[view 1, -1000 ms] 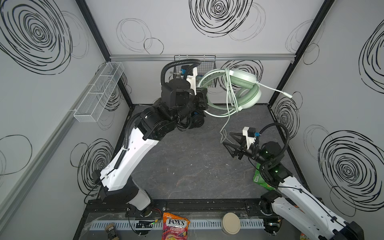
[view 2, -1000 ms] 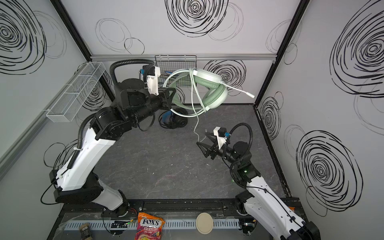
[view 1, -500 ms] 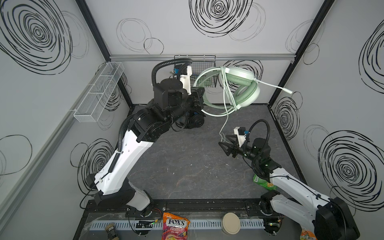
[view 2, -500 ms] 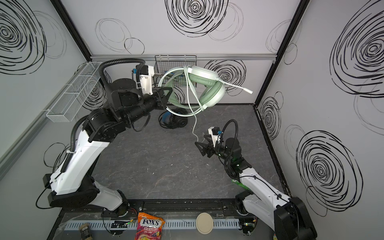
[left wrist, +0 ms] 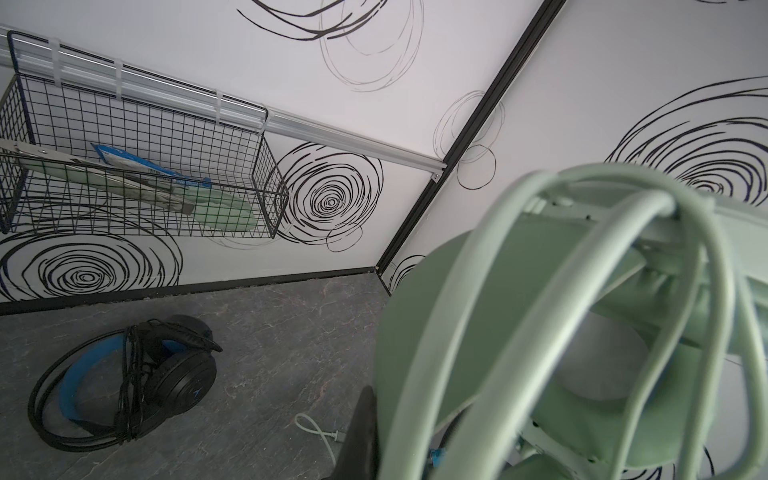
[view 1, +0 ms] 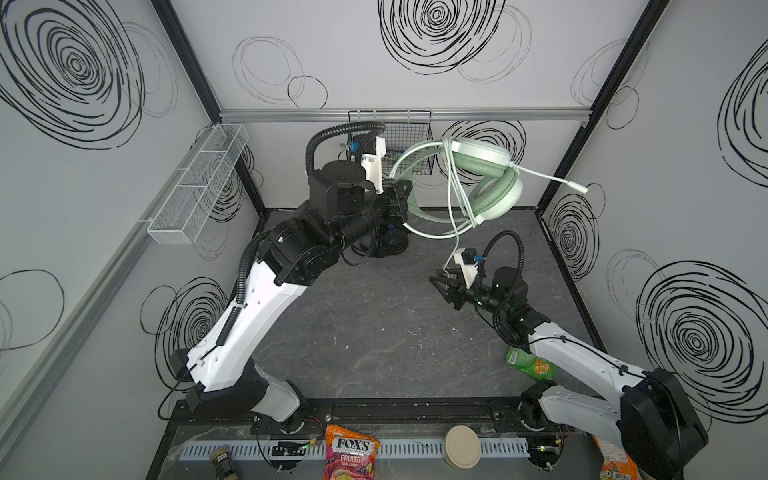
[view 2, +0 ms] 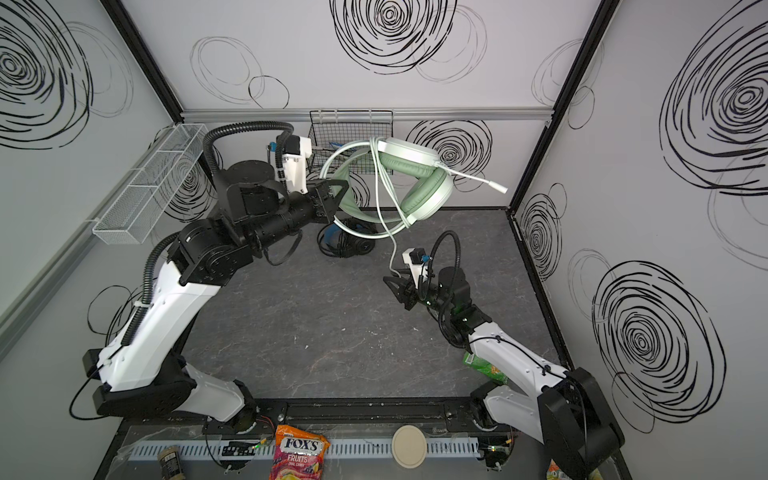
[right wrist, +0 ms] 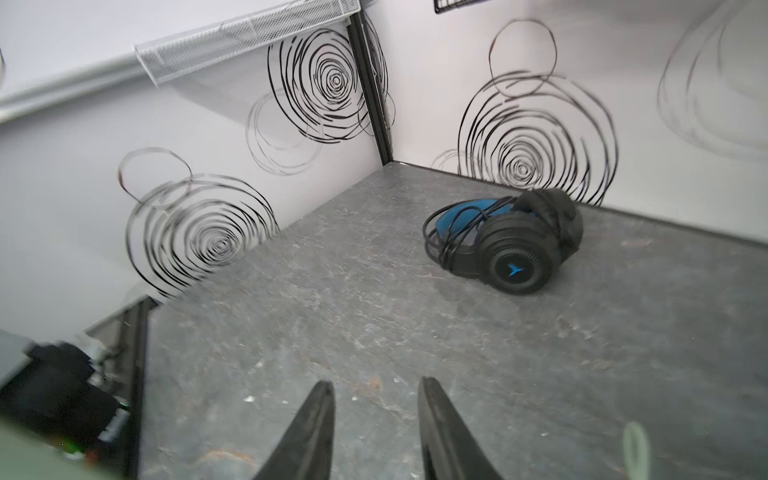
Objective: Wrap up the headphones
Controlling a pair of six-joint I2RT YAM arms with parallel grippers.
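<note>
My left gripper (view 1: 405, 195) is shut on the headband of the mint-green headphones (view 1: 486, 183), held high near the back wall. In the left wrist view the headband (left wrist: 540, 332) presses against one dark finger (left wrist: 361, 436). The pale cable (view 1: 457, 232) is looped over the headband and hangs to beside my right wrist camera. My right gripper (view 1: 442, 286) hovers well above the floor, open, with only bare floor between its fingers (right wrist: 316, 419). The black headphones with the blue headband (right wrist: 511, 241) lie on the floor at the back, cable wound on them, partly hidden behind my left arm in both top views.
A black wire basket (view 1: 390, 137) hangs on the back wall just behind the green headset. A white mesh shelf (view 1: 195, 187) runs along the left wall. A green snack packet (view 1: 530, 365) lies under my right arm. A candy bag (view 1: 351, 453) and round lid (view 1: 461, 451) sit at the front rail.
My right gripper's jaws have narrowed, and it has moved a little leftward under the hanging cable. The left arm has turned slightly, still holding the green headset up.
</note>
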